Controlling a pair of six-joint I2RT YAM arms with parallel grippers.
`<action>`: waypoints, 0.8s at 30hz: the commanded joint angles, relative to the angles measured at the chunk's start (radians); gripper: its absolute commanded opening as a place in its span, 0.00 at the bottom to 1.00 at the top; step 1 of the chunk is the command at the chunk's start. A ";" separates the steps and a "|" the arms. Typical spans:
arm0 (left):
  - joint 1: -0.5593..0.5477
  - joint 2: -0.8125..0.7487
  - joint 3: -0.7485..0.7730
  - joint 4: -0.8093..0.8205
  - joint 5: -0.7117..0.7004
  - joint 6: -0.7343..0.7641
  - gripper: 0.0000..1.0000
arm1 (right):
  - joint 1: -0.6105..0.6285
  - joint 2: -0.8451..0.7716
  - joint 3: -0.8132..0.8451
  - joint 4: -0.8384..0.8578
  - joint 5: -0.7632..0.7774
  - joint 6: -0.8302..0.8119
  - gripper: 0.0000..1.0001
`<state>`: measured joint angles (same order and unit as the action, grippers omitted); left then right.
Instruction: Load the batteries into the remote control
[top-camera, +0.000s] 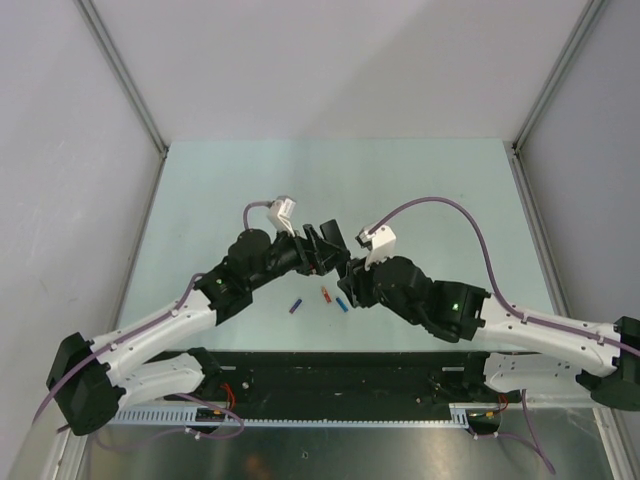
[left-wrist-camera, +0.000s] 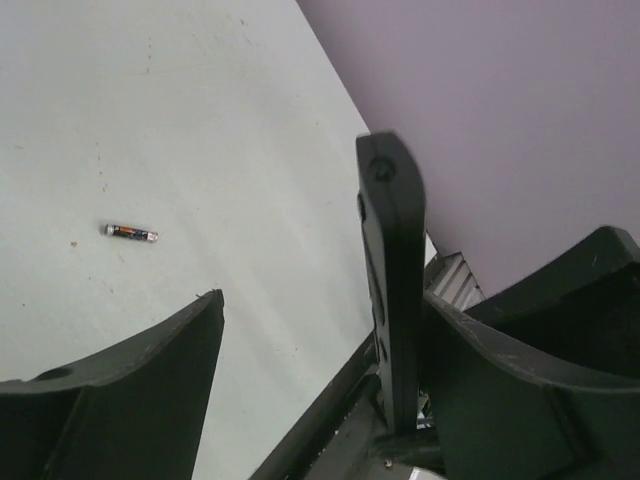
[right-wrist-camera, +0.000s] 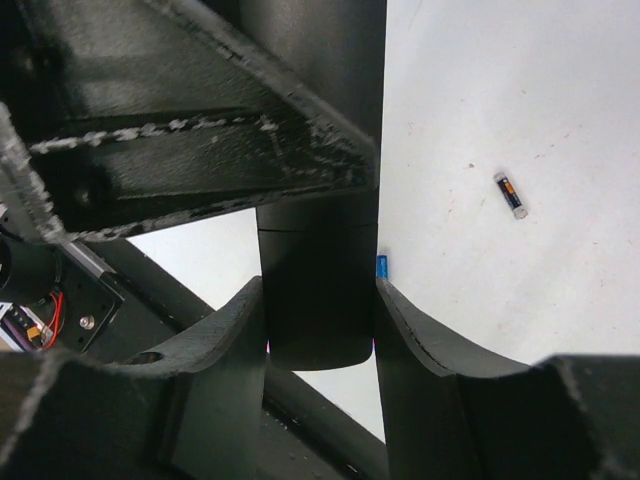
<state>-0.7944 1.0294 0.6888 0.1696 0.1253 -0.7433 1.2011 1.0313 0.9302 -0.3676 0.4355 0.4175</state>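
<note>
My right gripper (right-wrist-camera: 318, 300) is shut on one end of the black remote control (right-wrist-camera: 320, 250), which fills the gap between its fingers. In the left wrist view the remote control (left-wrist-camera: 392, 270) stands as an upright bar close beside one finger (left-wrist-camera: 520, 380) of my left gripper (left-wrist-camera: 320, 310). That gripper is open, and its other finger (left-wrist-camera: 130, 390) is far off the bar. Both grippers meet above mid-table, the left gripper (top-camera: 322, 243) and the right gripper (top-camera: 348, 268). On the table lie a purple-blue battery (top-camera: 296, 305), a red-orange battery (top-camera: 326, 294) and a bright blue battery (top-camera: 342, 303).
The pale green table (top-camera: 420, 190) is walled by grey panels at the left, back and right. A black rail (top-camera: 350, 370) with the arm bases and cables runs along the near edge. A purple cable (top-camera: 470, 225) loops over the right arm.
</note>
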 joint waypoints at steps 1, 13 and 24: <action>-0.008 0.008 0.052 0.039 -0.026 0.002 0.75 | 0.026 0.010 0.055 0.059 0.035 0.006 0.33; -0.011 0.006 0.026 0.119 0.016 -0.013 0.38 | 0.041 0.001 0.055 0.053 0.049 0.006 0.32; -0.009 -0.006 0.015 0.134 0.016 -0.008 0.00 | 0.041 -0.020 0.056 0.027 0.042 0.021 0.79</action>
<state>-0.8108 1.0355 0.6964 0.2821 0.1593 -0.7769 1.2358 1.0389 0.9321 -0.3542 0.4568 0.4305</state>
